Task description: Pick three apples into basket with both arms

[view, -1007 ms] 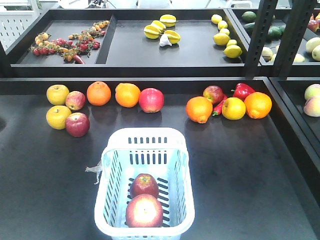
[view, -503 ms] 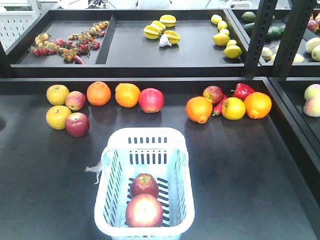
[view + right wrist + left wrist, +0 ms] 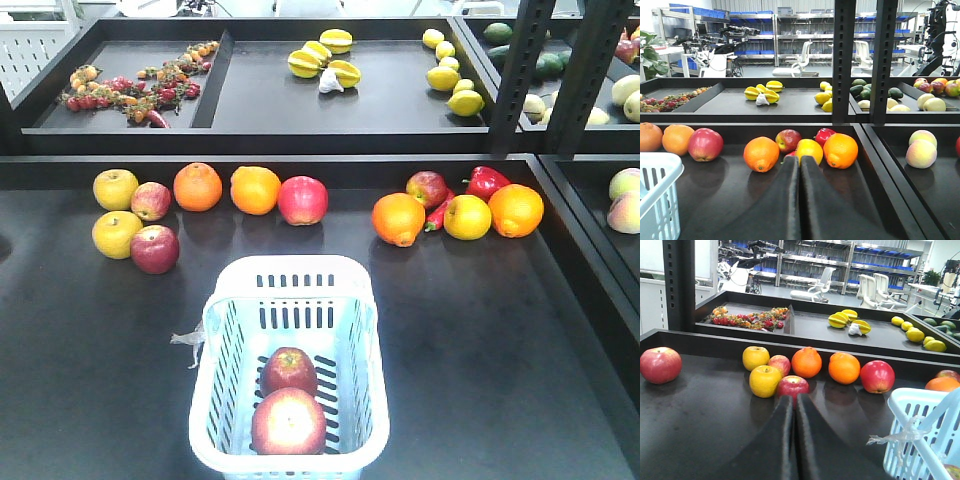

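Jaws of both the left gripper (image 3: 792,405) and right gripper (image 3: 800,165) are clenched empty; two apples (image 3: 288,398) lie in the basket (image 3: 222,345), lower centre.

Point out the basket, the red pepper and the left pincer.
basket (image 3: 290,268): front view, far rim.
red pepper (image 3: 486,181): front view, glossy body.
left pincer (image 3: 792,402): left wrist view, the seam between its shut fingertips.

two apples (image 3: 288,398) in one basket (image 3: 232,330).
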### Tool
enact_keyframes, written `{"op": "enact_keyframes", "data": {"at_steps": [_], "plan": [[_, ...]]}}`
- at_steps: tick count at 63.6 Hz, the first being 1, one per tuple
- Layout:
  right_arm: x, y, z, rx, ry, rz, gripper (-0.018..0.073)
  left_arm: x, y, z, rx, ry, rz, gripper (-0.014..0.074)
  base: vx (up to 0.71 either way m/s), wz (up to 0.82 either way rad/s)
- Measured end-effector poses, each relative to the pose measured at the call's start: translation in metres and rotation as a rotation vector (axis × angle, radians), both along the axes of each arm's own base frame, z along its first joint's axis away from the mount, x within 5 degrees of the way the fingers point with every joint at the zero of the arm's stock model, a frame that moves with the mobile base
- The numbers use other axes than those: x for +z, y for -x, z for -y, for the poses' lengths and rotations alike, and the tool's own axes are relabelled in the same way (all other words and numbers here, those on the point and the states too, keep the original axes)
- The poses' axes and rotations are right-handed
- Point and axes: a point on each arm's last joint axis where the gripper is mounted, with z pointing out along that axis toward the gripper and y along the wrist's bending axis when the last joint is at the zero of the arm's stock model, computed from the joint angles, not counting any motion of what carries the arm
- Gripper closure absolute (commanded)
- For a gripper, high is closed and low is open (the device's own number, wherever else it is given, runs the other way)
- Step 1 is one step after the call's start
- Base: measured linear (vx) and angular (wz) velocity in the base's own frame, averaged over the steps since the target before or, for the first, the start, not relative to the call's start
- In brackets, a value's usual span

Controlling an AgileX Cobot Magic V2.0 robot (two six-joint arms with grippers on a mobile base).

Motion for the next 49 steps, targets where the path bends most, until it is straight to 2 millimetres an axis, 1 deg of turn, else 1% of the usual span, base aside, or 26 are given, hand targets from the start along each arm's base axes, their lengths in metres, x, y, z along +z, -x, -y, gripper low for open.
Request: {"op": "enact_keyframes", "data": {"at_steps": [49], "plan": [[0.0000,0.0000,0.0000,0.000,-0.001,0.000,0.0568,0.0000,0.0000,0.0000,0.000,0.000,0.000,0.0603,0.00,0.00]]}}
